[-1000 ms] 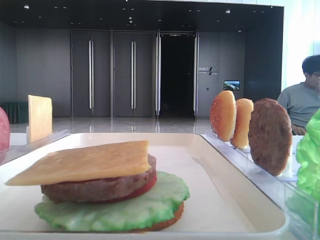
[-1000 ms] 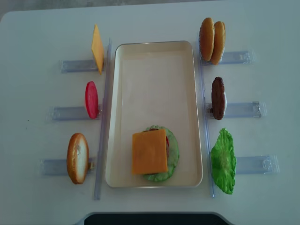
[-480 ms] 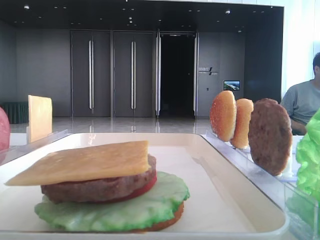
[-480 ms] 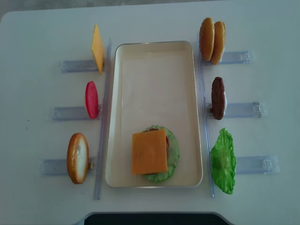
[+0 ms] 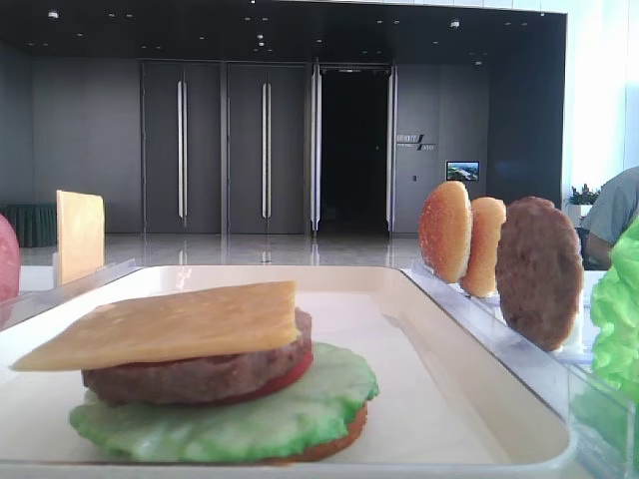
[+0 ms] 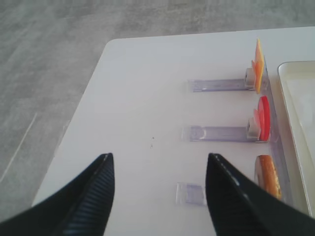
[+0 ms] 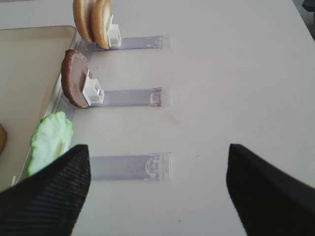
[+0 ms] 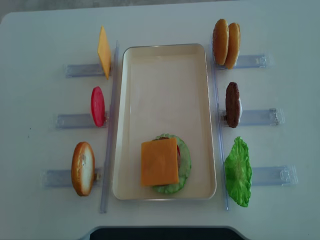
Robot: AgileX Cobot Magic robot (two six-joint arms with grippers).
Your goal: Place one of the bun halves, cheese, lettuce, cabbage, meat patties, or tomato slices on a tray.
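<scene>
White table, both grippers apparently hovering open, tray stacked

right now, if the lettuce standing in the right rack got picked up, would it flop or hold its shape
Probably holds its shape: the lettuce stands on edge in its rack without drooping. Its glossy, crinkled surface suggests moulded plastic, so likely light and perhaps slippery. Propped only at the bottom, a sideways push could tip it.

faint wall sign beside dark doorway, lettering too small to read
</scene>
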